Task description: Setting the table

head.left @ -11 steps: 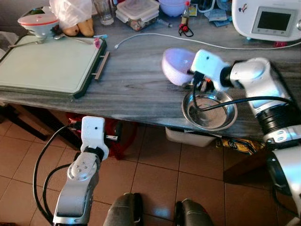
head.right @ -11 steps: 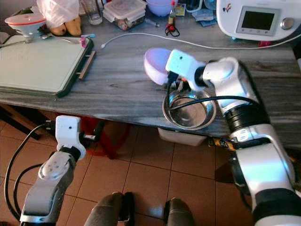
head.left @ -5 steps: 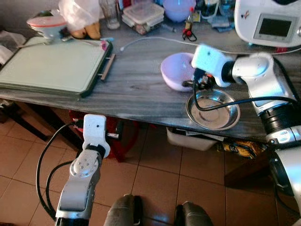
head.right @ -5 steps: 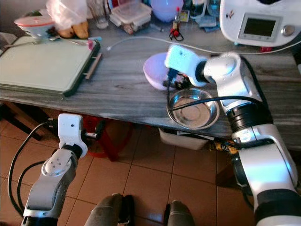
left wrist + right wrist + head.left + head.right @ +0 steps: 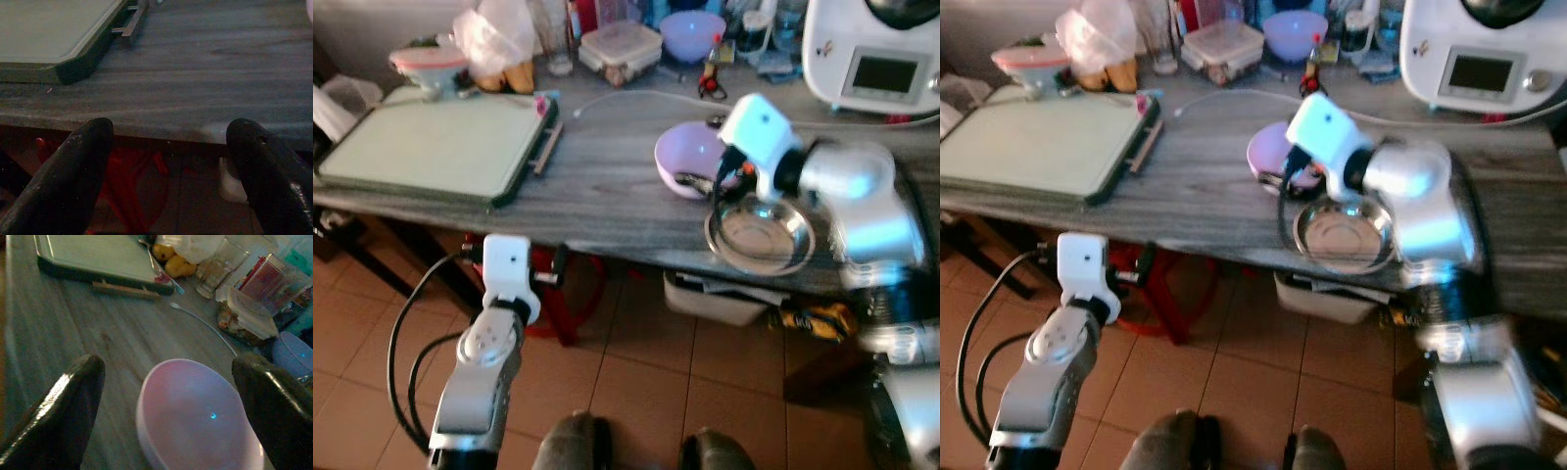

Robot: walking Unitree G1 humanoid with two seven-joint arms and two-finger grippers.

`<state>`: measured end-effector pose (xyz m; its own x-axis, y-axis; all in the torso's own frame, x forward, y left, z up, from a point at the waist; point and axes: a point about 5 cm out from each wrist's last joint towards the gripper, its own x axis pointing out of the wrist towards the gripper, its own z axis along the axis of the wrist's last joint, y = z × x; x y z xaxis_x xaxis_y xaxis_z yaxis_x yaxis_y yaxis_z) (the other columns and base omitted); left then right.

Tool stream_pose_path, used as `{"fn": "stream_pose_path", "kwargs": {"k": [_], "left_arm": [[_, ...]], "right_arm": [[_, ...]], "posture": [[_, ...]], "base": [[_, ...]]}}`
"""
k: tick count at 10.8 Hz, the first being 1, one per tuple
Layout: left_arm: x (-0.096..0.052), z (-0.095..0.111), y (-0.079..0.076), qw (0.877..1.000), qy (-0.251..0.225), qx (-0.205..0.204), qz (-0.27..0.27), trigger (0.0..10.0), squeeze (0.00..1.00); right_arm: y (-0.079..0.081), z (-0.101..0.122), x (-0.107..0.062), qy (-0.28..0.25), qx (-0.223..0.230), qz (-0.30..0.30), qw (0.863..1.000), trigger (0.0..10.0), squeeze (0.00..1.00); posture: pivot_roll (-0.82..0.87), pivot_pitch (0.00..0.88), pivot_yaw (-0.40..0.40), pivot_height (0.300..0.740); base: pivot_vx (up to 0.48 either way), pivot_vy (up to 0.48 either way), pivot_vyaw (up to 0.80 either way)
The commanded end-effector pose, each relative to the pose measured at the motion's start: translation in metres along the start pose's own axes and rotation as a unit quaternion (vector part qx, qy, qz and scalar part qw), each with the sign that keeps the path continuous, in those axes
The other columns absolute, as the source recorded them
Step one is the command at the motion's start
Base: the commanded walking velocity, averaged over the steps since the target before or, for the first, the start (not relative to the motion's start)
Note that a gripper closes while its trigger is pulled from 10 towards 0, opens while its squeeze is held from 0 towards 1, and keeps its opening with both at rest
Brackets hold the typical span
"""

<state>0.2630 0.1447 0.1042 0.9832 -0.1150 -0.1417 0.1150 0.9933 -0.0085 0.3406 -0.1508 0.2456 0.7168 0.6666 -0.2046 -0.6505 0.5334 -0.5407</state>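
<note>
A lilac bowl point(image 5: 688, 157) stands upright on the grey wooden table point(image 5: 607, 186), close to its front edge. A steel bowl point(image 5: 760, 235) sits right beside it, partly over the edge. My right gripper point(image 5: 703, 180) is at the lilac bowl's near rim and is open. In the right wrist view its two black fingers point(image 5: 73, 406) stand wide apart, with the bowl point(image 5: 195, 416) between and just ahead of them. My left gripper point(image 5: 168, 142) hangs open below the table's front edge with nothing between its fingers.
A green tray point(image 5: 431, 147) lies at the table's left. A white appliance point(image 5: 871, 59) stands back right. Food boxes point(image 5: 620, 49), a purple bowl point(image 5: 690, 34), a glass and a white cable point(image 5: 636, 94) line the back. A red stool point(image 5: 578, 284) stands under the table.
The lilac bowl was tilted at my right gripper a second ago; it now rests upright on the table. The gripper has lifted a little. The camera has shifted.
</note>
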Motion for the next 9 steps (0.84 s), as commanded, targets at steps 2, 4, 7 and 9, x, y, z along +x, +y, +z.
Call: {"fn": "stream_pose_path", "kwargs": {"k": [2, 4, 7, 9], "left_arm": [[-0.002, -0.005, 0.004, 1.0, 0.006, 0.003, 0.002, 10.0, 0.0], [-0.001, -0.005, 0.002, 1.0, 0.004, -0.005, -0.005, 10.0, 0.0], [-0.005, -0.006, 0.003, 1.0, 0.007, -0.004, -0.006, 10.0, 0.0], [-0.007, -0.006, 0.004, 1.0, 0.008, -0.004, -0.005, 10.0, 0.0]], "right_arm": [[0.024, 0.003, -0.013, -0.048, 0.085, -0.093, 0.991, 10.0, 1.0], [0.052, -0.014, -0.026, -0.072, 0.224, -0.233, 0.944, 10.0, 1.0], [0.074, -0.055, -0.037, -0.004, 0.297, -0.275, 0.915, 10.0, 0.96], [0.083, -0.07, -0.042, 0.047, 0.324, -0.311, 0.892, 10.0, 0.91]], "posture": [[-0.08, 0.047, 0.079, 0.74], [-0.09, 0.048, 0.082, 0.74], [-0.07, 0.063, 0.077, 0.74], [-0.06, 0.071, 0.076, 0.74]], "base": [[0.0, 0.0, 0.0], [0.0, 0.0, 0.0], [0.0, 0.0, 0.0], [0.0, 0.0, 0.0]]}}
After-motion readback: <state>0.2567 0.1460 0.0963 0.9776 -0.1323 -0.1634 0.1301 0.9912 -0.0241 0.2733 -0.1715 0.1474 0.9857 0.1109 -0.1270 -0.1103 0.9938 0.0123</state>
